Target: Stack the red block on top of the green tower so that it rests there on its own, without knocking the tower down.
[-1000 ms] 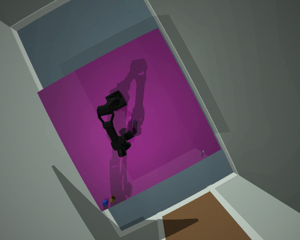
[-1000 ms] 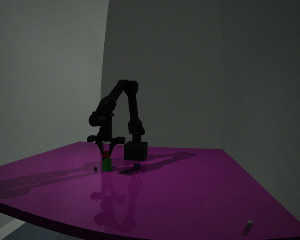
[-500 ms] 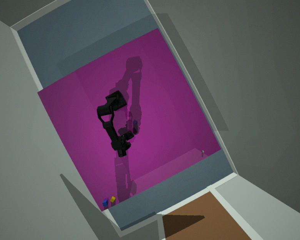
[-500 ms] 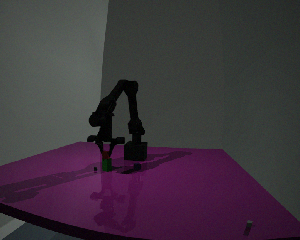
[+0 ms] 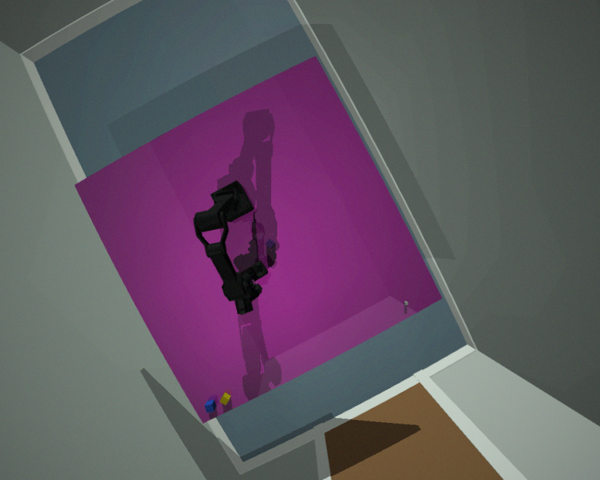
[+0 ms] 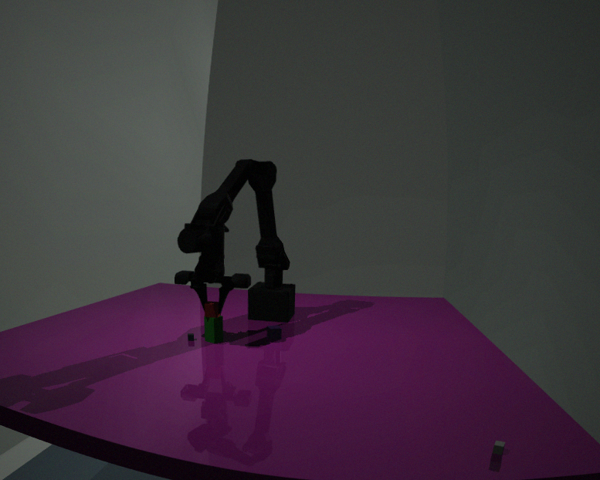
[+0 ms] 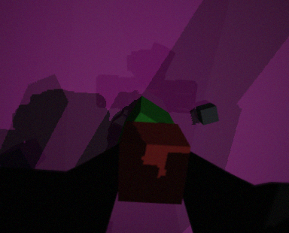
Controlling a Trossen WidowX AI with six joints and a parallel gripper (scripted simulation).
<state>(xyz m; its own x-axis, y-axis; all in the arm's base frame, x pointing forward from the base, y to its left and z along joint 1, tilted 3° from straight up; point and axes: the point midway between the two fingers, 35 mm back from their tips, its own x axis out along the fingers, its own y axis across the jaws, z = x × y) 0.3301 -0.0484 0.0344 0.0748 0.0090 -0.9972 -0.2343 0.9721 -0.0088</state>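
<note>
The red block [image 6: 211, 309] [image 7: 153, 177] is between the two black fingers of my gripper [image 6: 212, 311] [image 7: 150, 152], which is shut on it. The green tower [image 6: 213, 330] [image 7: 151, 114] stands upright directly under the block in the exterior view. The block's lower edge appears to meet the tower's top there, with no gap that I can see. In the wrist view the block covers most of the tower. The arm hides both block and tower in the top view.
A small grey cube [image 6: 191, 336] [image 7: 208, 113] lies close beside the tower. A dark blue block [image 5: 270, 243] [image 6: 273, 332] lies on its other side. A blue block [image 5: 210, 405], a yellow block [image 5: 225, 398] and a small pale block [image 5: 405, 303] [image 6: 499, 447] are near the table's edges.
</note>
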